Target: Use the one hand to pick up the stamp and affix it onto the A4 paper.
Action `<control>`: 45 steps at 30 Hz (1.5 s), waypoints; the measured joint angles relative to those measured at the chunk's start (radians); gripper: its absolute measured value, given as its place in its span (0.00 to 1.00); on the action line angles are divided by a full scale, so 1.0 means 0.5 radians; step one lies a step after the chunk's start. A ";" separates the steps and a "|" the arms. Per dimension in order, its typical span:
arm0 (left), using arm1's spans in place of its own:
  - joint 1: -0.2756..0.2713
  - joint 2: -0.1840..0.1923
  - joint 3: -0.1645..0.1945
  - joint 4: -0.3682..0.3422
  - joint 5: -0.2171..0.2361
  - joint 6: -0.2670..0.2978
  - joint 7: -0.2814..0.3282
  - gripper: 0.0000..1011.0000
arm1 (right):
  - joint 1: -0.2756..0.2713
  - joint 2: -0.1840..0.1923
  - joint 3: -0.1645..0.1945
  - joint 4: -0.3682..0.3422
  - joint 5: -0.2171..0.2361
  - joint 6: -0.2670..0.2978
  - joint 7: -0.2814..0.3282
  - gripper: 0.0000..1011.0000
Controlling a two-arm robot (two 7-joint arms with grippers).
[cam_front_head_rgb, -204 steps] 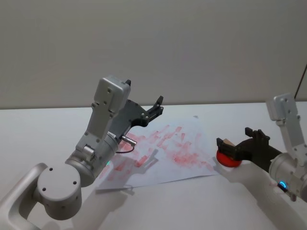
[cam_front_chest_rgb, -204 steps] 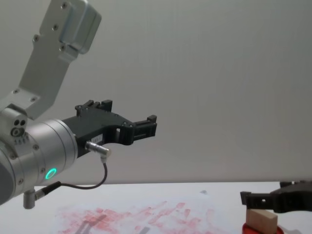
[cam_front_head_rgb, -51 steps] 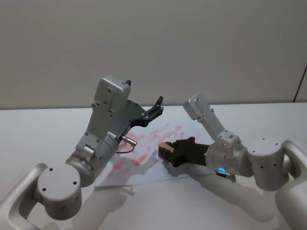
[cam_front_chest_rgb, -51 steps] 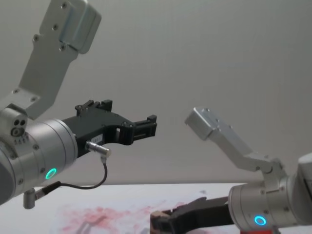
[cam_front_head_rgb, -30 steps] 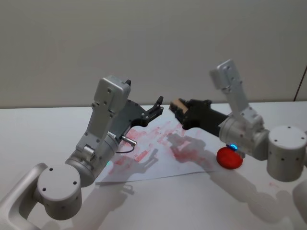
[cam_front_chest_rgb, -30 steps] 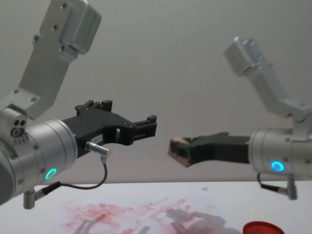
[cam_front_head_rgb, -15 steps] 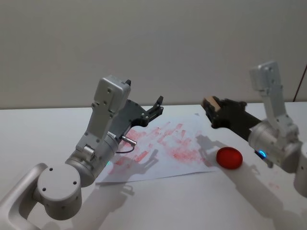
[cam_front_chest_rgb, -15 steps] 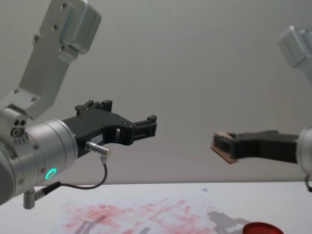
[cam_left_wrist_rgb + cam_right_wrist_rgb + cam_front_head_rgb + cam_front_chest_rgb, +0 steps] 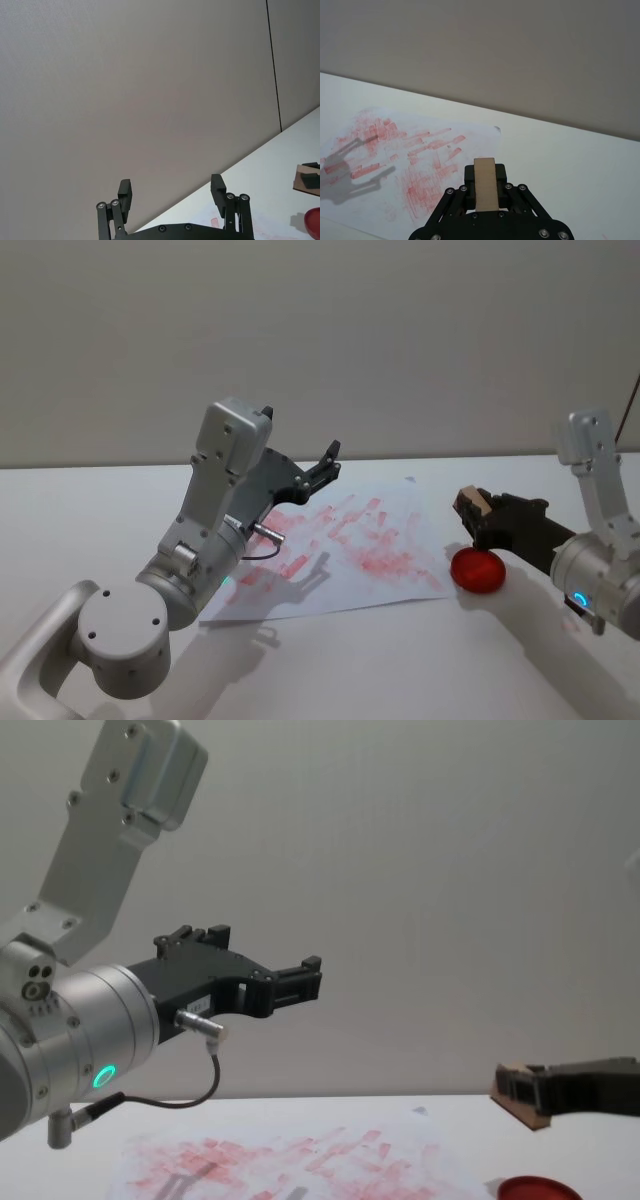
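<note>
You've got a plain white table [image 9: 350,670] with a matte top, running back to a flat grey-beige wall [image 9: 400,330]. The wall is bare and evenly lit, no fixtures on it. In the left wrist view you can see a thin dark vertical seam [image 9: 272,65] in the wall, coming down to the table edge. A thin dark line [image 9: 628,410] also shows at the far right of the head view. Light is soft, and shadows fall on the table.
</note>
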 joint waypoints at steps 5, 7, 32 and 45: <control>0.000 0.000 0.000 0.000 0.000 0.000 0.000 0.99 | -0.012 0.013 0.004 0.003 0.007 0.055 0.000 0.22; 0.000 0.000 0.000 0.000 0.000 0.000 0.000 0.99 | -0.013 0.015 0.004 0.007 0.007 0.067 0.001 0.22; 0.000 0.000 0.000 0.000 0.000 0.000 0.000 0.99 | 0.003 0.024 0.000 0.067 -0.018 0.238 0.045 0.22; 0.000 0.000 0.000 0.000 0.000 0.000 0.000 0.99 | 0.016 0.023 -0.005 0.078 -0.038 0.282 0.074 0.38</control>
